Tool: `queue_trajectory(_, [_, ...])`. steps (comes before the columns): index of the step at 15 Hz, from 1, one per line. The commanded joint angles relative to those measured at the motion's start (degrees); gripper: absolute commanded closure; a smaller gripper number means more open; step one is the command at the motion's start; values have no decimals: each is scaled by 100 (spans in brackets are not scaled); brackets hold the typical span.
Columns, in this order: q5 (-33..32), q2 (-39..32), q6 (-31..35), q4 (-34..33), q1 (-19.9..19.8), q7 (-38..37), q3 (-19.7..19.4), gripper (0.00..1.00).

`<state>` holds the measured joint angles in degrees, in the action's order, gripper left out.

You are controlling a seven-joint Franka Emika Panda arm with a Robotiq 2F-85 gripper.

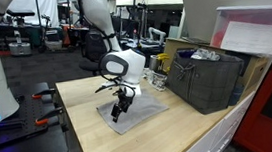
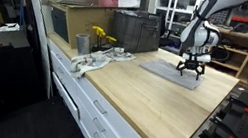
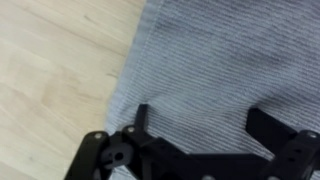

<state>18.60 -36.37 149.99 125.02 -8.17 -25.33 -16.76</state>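
Grey cloth [image 3: 220,60] lay flat on the bench [image 3: 50,70], its far edges cut off in the wrist view. Fingers [image 3: 142,118] stood wide apart, seemingly just above it; contact unconfirmed.

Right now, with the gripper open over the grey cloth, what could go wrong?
The cloth lies flat, so the open gripper may close on nothing or just bunch it. Pushing lower could drive it into the table beneath.
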Motion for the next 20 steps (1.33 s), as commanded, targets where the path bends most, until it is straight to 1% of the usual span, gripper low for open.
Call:
queue_trajectory(1, [-520,29,105,164,173,-197,-360,0])
queue_trajectory(3, [-647,190,156,196,201,-225,-454,0])
queue_trajectory(4, [-601,382,148,231,170,-232,-439,0])
queue_trajectory(7, [-337,1003,-114,193,57,-247,-269,0])
queue_trajectory(8, [-250,1137,-214,105,34,-291,-197,0])
queue_trajectory(10, [-20,1121,-545,-327,15,-573,-9,0])
queue_trajectory(11, [165,1007,-656,-593,-26,-650,164,0])
queue_trajectory(13, [170,732,-706,-1027,107,-1018,268,0])
queue_trajectory(15, [-150,372,-765,-1459,297,-1496,256,0])
queue_trajectory(20, [-464,-533,-1115,-2314,426,-2028,271,0])
